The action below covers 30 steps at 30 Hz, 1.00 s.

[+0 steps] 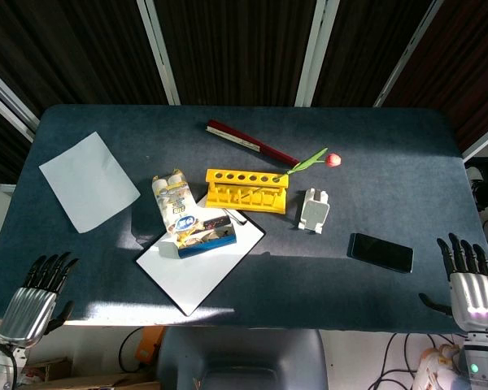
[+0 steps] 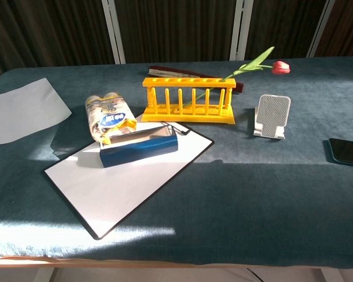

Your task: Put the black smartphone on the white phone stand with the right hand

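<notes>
silver ribbed hand [image 1: 475, 286], black fingers [image 1: 465, 254]

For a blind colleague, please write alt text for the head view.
A black smartphone lies flat on a blue table, right of an empty white phone stand. Both hands, left hand and right hand, hover open at the near edge.

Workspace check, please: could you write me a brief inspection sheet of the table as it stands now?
Surface: dark blue table cloth, partly sunlit.
Job's things: black smartphone flat near the right edge; white phone stand upright and vacant, left of it.
Clutter: yellow rack, tulip, dark red stick, snack pack, blue box on a whiteboard, paper sheet.
Hands: left hand and right hand at the near edge, holding nothing.
Cables: some below the table, right.
Surroundings: dark panels behind.
</notes>
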Tool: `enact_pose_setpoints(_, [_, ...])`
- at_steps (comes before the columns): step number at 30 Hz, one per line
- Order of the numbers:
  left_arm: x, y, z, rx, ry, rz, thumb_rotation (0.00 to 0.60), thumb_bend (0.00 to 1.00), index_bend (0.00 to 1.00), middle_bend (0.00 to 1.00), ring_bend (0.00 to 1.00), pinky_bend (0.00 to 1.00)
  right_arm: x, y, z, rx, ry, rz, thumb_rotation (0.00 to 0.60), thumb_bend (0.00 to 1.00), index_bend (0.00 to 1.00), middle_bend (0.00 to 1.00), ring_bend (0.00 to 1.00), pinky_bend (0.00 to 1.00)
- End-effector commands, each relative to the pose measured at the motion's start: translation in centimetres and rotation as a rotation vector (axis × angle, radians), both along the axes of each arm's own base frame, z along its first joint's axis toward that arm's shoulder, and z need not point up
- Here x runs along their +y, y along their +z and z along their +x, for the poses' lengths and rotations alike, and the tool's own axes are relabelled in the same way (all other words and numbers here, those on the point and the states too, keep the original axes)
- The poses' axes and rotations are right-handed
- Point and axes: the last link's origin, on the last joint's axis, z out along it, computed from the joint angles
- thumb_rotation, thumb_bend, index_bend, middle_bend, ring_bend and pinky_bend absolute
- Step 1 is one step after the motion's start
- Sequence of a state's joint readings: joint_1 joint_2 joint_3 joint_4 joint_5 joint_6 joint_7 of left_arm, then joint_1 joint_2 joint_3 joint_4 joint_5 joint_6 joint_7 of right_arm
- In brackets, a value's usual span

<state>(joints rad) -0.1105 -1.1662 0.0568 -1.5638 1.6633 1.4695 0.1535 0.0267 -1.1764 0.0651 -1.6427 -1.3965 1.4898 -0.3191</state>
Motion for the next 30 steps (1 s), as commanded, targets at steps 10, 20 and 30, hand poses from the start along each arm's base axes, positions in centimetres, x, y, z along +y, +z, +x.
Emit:
enact_pose_setpoints(10, [-0.1,0.5,-0.3,-0.006,0.005,0.005,0.600,0.37,0.00,0.00,0.00,0.00,-1.6,-0.8,-0.7,-0.010,-0.049,0.021,0.600,0.24,0.00,0.00,0.00,0.00])
enact_pose_setpoints(20, [-0.2,0.3,0.0,-0.009,-0.011,-0.024,0.600,0.37,0.00,0.00,0.00,0.00,-7.9,-0.5,-4.4,-0.124,-0.232,0.112,0.600,0.23,0.00,0.00,0.00,0.02])
enact_pose_setpoints(30, [-0.5,0.2,0.1,-0.010,-0.021,-0.025,0.600,0.37,0.00,0.00,0.00,0.00,-13.4,-0.7,-4.3,-0.101,-0.306,0.269,0.600,0.23,0.16,0.10,0.00,0.03])
